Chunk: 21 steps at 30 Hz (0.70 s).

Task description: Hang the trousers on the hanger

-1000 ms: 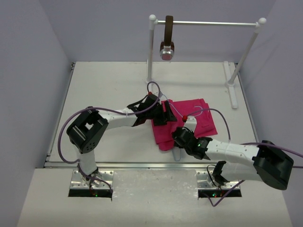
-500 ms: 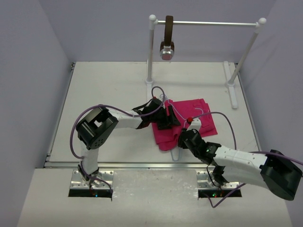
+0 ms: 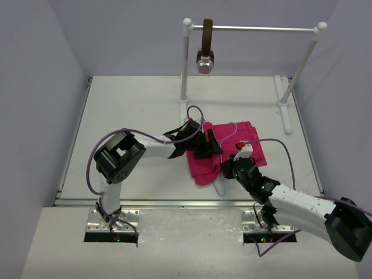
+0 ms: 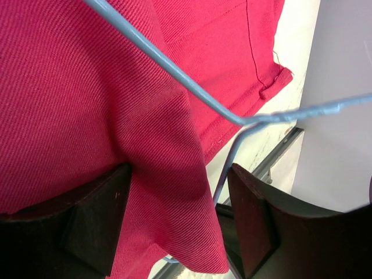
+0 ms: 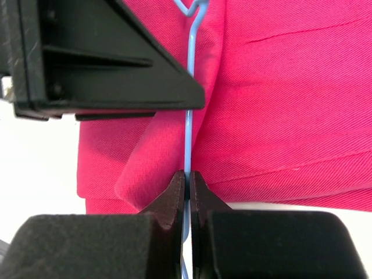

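The magenta-pink trousers (image 3: 251,145) lie folded on the table in front of the rack. The pale blue hanger (image 3: 219,188) lies across them, partly hidden by the arms in the top view. My left gripper (image 3: 210,143) is at the trousers' left edge. In the left wrist view it (image 4: 180,172) is open, with a fold of trousers (image 4: 87,104) and the hanger wire (image 4: 174,75) between its jaws. My right gripper (image 3: 228,168) is at the near edge. In the right wrist view it (image 5: 188,175) is shut on the hanger wire (image 5: 189,133), which runs over the trousers (image 5: 290,104).
A white clothes rack (image 3: 250,27) stands at the back of the table, its foot (image 3: 285,113) to the right. A brown strap with a round metal end (image 3: 204,58) hangs from the rail. Grey walls close both sides.
The right arm has turned its gripper at the trousers' near edge. The left arm's elbow shifted right and its gripper edged right over the cloth.
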Each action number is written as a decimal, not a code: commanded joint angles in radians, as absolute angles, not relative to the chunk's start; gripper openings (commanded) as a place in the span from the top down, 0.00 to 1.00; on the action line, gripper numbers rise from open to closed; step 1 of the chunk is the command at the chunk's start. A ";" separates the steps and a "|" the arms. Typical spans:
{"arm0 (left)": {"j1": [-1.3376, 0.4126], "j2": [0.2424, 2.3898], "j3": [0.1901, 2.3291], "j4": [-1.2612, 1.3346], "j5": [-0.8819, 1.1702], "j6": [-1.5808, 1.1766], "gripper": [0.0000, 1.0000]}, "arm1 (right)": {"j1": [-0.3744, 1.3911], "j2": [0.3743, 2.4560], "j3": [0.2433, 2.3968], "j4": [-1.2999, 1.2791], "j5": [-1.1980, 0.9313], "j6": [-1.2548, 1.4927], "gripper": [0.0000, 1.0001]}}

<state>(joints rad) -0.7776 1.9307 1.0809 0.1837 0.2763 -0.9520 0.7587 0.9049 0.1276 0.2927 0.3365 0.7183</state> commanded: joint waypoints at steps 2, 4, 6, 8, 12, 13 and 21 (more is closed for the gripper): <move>-0.797 1.928 1.117 0.217 0.270 -0.950 0.35 | 0.711 0.930 0.142 0.363 0.288 0.677 1.00; -0.801 1.923 1.125 0.195 0.254 -0.942 0.35 | 0.706 0.924 0.143 0.365 0.291 0.672 1.00; -0.805 1.907 1.127 0.159 0.233 -0.939 0.35 | 0.706 0.905 0.140 0.365 0.289 0.676 1.00; -0.807 1.880 1.110 0.144 0.217 -0.949 0.35 | 0.706 0.887 0.138 0.361 0.282 0.683 1.00; -0.814 1.781 1.050 0.143 0.147 -0.970 0.43 | 0.706 0.827 0.139 0.324 0.267 0.683 1.00; -0.815 1.758 1.041 0.143 0.132 -0.970 0.44 | 0.706 0.813 0.138 0.321 0.265 0.683 1.00; -0.817 1.645 1.050 0.037 0.048 -0.946 0.44 | 0.706 0.743 0.153 0.235 0.267 0.667 1.00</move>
